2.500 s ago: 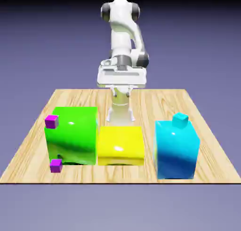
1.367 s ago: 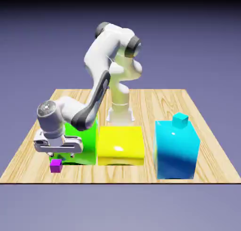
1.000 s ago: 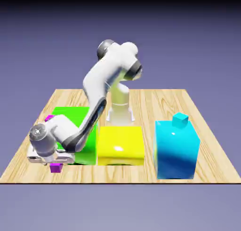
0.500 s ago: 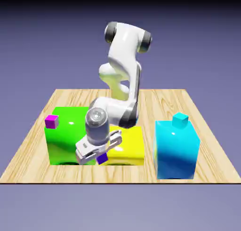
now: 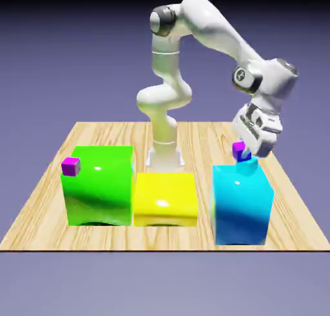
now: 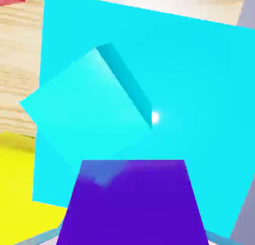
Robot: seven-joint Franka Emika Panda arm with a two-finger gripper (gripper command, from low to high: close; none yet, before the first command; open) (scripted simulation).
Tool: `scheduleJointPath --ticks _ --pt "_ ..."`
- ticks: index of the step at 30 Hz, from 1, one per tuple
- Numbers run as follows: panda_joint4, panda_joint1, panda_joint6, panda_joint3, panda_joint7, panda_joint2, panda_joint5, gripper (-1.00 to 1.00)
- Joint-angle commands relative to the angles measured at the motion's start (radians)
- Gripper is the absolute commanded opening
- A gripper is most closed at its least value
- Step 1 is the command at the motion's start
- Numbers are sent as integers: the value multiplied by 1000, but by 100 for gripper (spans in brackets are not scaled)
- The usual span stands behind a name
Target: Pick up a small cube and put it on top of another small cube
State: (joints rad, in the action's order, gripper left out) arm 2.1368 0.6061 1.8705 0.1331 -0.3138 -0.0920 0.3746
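The hand view shows what the exterior view cannot: the held purple cube (image 6: pixel 132 201) fills the bottom of the picture, and the tiny cyan cube (image 6: pixel 87 107) lies just beyond it on the big cyan block (image 6: pixel 199 89), with its top face bare. The exterior view alone shows all three big blocks. There the gripper (image 5: pixel 248 152) hangs over the big cyan block (image 5: pixel 242 205) near the worktop's (image 5: pixel 38 199) right edge, clenched on the purple cube (image 5: pixel 239 148); whether that cube touches the tiny cyan cube (image 5: pixel 250 160) just under it is hard to tell.

Counted: two purple cubes, the second one (image 5: pixel 71 167) on the green block's (image 5: pixel 100 186) top left corner; one tiny cyan cube; one small pink-red cube, seen only in the hand view; three big blocks, the yellow block (image 5: pixel 165 197) in the middle.
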Motion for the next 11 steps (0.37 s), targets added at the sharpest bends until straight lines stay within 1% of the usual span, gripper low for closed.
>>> scheduleJointPath --ticks 1,3,7,8,9,11 --pt "12 -3 2 32 -15 -26 34 -100" --pt "15 -12 13 44 -30 -17 67 -100" --pt "125 -38 177 17 13 37 120 -100" --pt "125 -38 177 17 13 37 120 100" --pt "125 -38 177 17 13 37 120 100" --pt "66 -24 90 32 -10 8 92 100"
